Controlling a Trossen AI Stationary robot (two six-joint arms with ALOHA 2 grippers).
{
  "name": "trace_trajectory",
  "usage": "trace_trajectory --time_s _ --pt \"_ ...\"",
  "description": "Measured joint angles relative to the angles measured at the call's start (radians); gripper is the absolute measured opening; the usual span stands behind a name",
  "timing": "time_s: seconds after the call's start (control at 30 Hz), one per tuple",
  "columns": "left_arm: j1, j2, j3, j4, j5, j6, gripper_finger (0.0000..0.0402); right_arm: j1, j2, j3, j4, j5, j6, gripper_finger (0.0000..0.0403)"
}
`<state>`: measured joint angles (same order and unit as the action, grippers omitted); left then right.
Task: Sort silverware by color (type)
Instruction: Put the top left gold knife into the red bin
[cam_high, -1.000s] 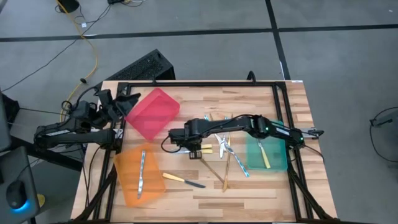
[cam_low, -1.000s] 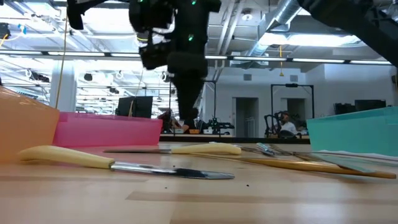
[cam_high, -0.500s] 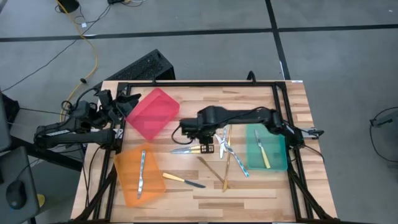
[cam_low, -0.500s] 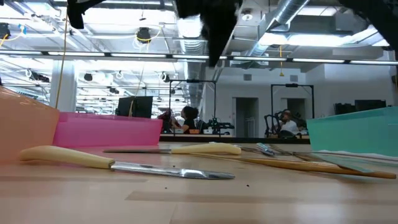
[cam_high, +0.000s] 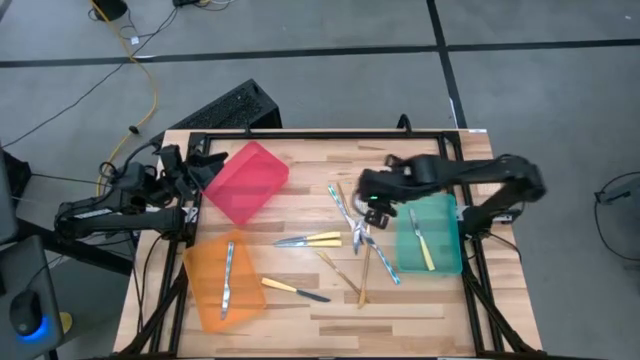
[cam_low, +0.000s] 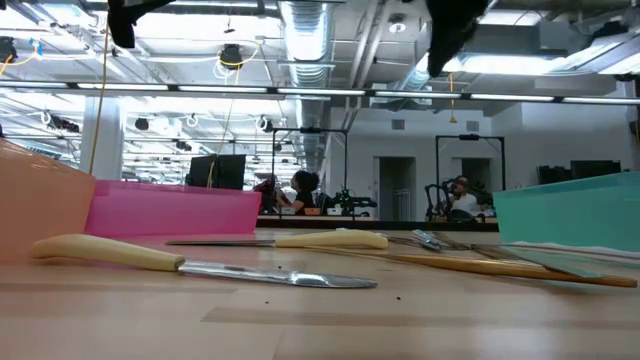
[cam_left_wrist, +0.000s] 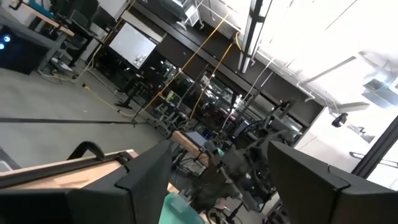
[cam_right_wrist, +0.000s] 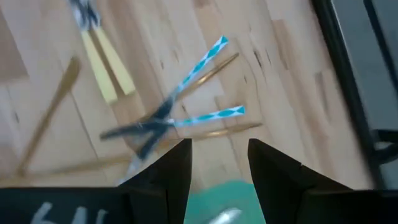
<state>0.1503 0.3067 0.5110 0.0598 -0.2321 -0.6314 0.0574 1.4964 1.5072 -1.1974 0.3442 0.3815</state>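
Observation:
The silverware lies loose mid-table: three yellow-handled knives (cam_high: 310, 240) (cam_high: 295, 290), gold pieces (cam_high: 345, 275) and silvery-blue pieces (cam_high: 345, 210) (cam_right_wrist: 208, 116). One yellow-handled piece (cam_high: 425, 245) lies in the green bin (cam_high: 448, 262), and a silvery one (cam_high: 228, 280) in the orange bin (cam_high: 200, 300). My right gripper (cam_high: 370, 205) (cam_right_wrist: 217, 155) hangs open and empty, high above the silvery-blue pieces beside the green bin. My left gripper (cam_high: 195, 165) (cam_left_wrist: 217, 180) waits open at the table's left edge, next to the red bin (cam_high: 247, 180).
A black frame (cam_high: 300, 133) runs along the table's edges. The three bins stand at the far left, near left and right of the table. Bare wood (cam_high: 330, 315) shows along the near edge and at the far right.
My right gripper has risen from just above the yellow-handled knives at mid-table and swung toward the right edge, rolling its wrist as it went. It now hangs beside the green bin. The knives lie where they were. Its finger gap has not changed.

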Motion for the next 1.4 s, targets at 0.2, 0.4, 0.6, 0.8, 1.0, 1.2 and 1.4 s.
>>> trace_trajectory --time_s 0.2,0.4,0.6,0.8,1.0,1.2,1.4 --pt "0.0 0.0 0.0 -0.034 -0.011 0.0 0.0247 -0.009 -0.178 -0.376 0.41 0.026 0.144 0.0179" --pt "0.0 0.0 0.0 -0.052 -0.04 -0.001 0.0247 -0.02 -0.136 -0.556 0.679 0.093 0.145 0.0179" --pt "0.0 0.0 0.0 -0.053 -0.068 -0.001 0.0247 -0.11 0.011 -0.561 0.815 0.178 0.168 0.0179" --pt "0.0 0.0 0.0 -0.055 -0.068 -0.007 0.0247 -0.181 0.133 -0.561 0.883 0.098 0.225 0.0179" --pt "0.0 0.0 0.0 -0.055 -0.073 -0.008 0.0247 -0.182 0.22 -0.56 0.966 0.073 0.25 0.0179" --pt "0.0 0.0 0.0 -0.054 -0.089 -0.013 0.0247 -0.173 0.274 -0.562 1.037 0.051 0.257 0.0179" --pt "0.0 0.0 0.0 -0.054 -0.094 -0.017 0.0247 -0.177 0.309 -0.56 1.082 0.047 0.271 0.0179"
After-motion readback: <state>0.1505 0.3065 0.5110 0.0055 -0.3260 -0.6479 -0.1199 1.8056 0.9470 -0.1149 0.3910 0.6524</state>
